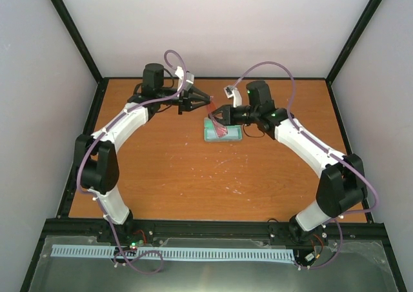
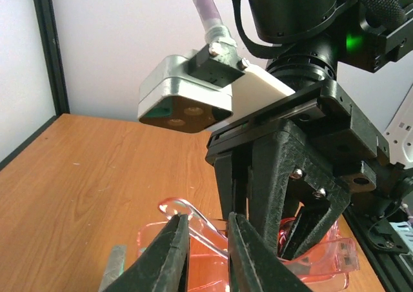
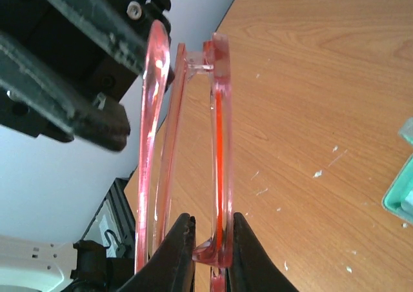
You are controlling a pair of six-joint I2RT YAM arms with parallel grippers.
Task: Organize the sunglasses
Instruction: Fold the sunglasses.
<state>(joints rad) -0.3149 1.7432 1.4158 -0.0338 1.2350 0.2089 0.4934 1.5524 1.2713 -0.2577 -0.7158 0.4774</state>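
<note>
Gripping the sunglasses [image 3: 219,144] by a frame edge, right gripper [image 3: 213,222] clamped shut, over the case [image 1: 233,135] toward 12 o'clock on the table [image 1: 187,176], open wood running to 6 o'clock, white walls [image 1: 39,111] around; left gripper [image 2: 208,226] at their 10 o'clock, jaws narrowly parted at a slim arm, pinch not discernible.

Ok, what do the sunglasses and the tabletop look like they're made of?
The sunglasses look like glossy translucent pink-red plastic: light passes through frame and arms. The tabletop seems wood or wood-look laminate, matte orange-brown with faint grain and pale scuffs.
</note>
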